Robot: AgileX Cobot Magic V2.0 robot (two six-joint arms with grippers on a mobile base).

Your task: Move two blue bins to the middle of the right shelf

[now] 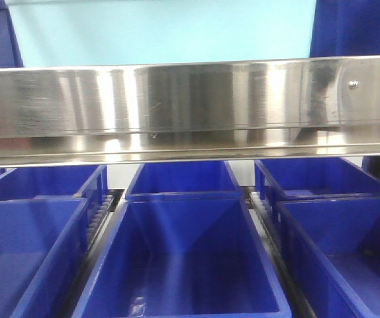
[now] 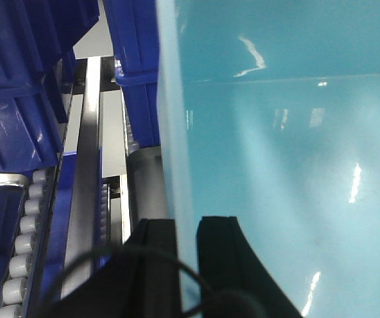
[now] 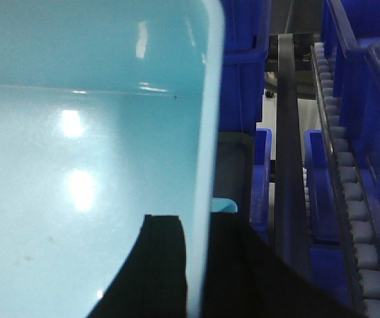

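While dark blue bins [image 1: 183, 258] sit under the shiny bar [image 1: 190, 99], the left gripper [image 2: 187, 232] and right gripper [image 3: 196, 228] both pinch the light blue bin [image 3: 77, 165].

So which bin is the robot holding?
The pale turquoise bin: both arms' jaws pinch its walls. The others are dark blue bins resting on the shelf rollers.

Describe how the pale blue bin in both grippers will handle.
Probably stiff: the pale blue bin runs straight out of the left gripper. Likely light: it looks empty. Glossy glare suggests it could slip in the right gripper.
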